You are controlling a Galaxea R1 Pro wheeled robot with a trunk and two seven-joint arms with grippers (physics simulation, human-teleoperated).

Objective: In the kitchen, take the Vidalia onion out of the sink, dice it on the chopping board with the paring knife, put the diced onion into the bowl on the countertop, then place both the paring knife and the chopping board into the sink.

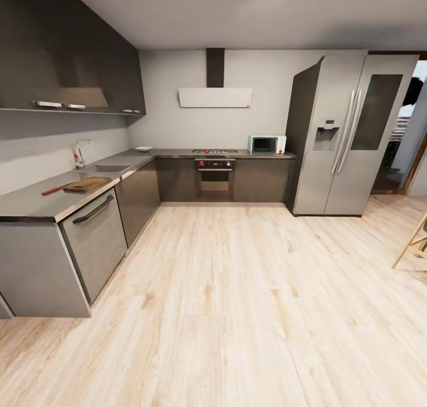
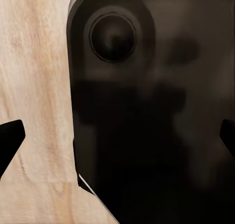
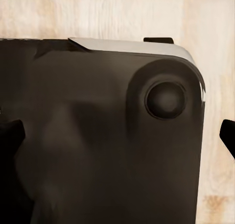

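Grey bench (image 1: 35, 202) at your left carries the paring knife (image 1: 56, 188) just beside the chopping board (image 1: 88, 184), sink (image 1: 107, 169) behind, bowl (image 1: 143, 148) farther along; both end effectors hang apart, empty, tucked for driving.

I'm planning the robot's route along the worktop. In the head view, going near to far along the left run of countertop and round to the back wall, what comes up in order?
Paring knife and chopping board → sink with faucet → bowl → stove → microwave → fridge.
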